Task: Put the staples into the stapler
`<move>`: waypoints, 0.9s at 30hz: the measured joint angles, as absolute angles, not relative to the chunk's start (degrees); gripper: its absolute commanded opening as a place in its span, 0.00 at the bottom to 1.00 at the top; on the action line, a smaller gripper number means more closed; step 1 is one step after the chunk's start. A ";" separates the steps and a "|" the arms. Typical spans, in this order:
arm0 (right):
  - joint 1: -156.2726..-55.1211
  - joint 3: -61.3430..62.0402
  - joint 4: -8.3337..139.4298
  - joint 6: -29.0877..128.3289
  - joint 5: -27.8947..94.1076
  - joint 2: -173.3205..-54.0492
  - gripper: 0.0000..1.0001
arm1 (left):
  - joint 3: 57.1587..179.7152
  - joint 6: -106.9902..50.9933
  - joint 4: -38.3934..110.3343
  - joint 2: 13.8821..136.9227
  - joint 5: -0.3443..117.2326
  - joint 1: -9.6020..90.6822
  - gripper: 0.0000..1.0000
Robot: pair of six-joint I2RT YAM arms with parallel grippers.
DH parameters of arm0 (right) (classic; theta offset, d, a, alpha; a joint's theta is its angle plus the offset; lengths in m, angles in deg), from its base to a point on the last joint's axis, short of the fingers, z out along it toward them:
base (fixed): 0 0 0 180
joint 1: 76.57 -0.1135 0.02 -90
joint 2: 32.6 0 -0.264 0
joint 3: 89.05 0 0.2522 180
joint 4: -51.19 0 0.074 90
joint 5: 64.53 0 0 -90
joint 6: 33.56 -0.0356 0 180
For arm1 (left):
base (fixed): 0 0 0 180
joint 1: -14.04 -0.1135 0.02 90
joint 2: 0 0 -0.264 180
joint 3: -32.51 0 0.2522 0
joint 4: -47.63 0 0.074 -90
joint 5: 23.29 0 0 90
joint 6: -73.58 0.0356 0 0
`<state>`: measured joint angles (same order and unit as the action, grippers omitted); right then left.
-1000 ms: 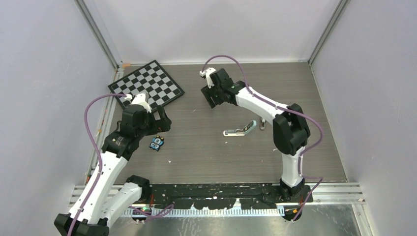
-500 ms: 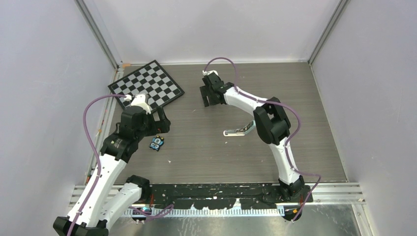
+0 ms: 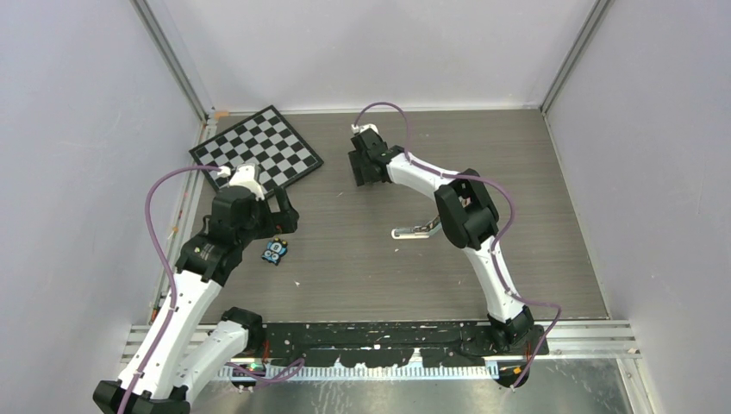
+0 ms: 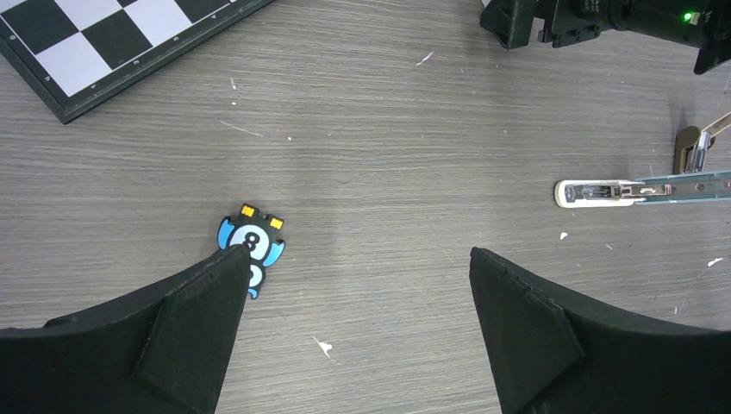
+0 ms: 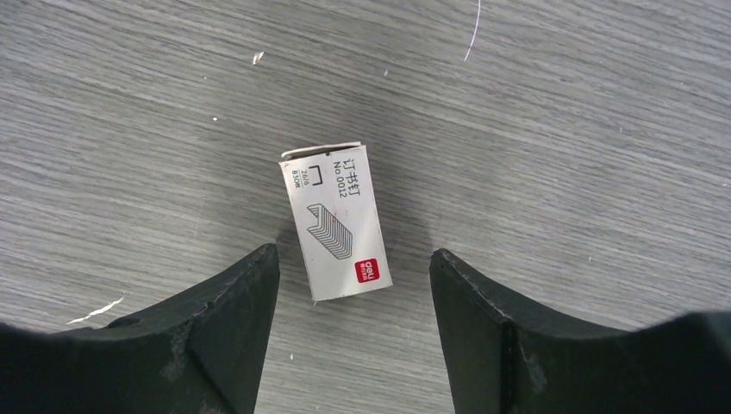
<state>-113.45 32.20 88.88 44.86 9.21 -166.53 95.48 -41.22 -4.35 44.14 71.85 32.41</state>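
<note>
Matt grey wood-grain tabletop [image 5: 560, 129], smooth white card box [image 5: 336, 222], stapler [image 4: 603, 192] of shiny metal and pale plastic.

The stapler [image 3: 414, 230] lies at bench [image 3: 362, 276] centre, the gadget [image 3: 275, 252] well to its left. The chessboard [image 3: 257, 155] lies behind the gadget, the box [image 5: 336, 222] behind the stapler.

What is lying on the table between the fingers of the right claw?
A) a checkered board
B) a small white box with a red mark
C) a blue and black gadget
B: the right wrist view shows the small white box lying flat between the fingers of the open right claw.
</note>
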 measured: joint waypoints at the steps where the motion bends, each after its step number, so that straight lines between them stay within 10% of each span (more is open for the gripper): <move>1: -113.37 32.22 88.72 45.01 9.21 -166.64 0.65 | 95.48 -41.22 -4.35 44.07 71.83 32.41 1.00; 27: -111.95 28.50 81.60 49.52 15.99 -166.14 0.43 | 93.75 -41.24 -3.08 43.90 71.18 32.41 0.94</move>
<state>-111.95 28.50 81.60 49.52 15.99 -166.14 93.75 -41.24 -3.08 43.90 71.18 32.41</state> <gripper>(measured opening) 0.439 0.940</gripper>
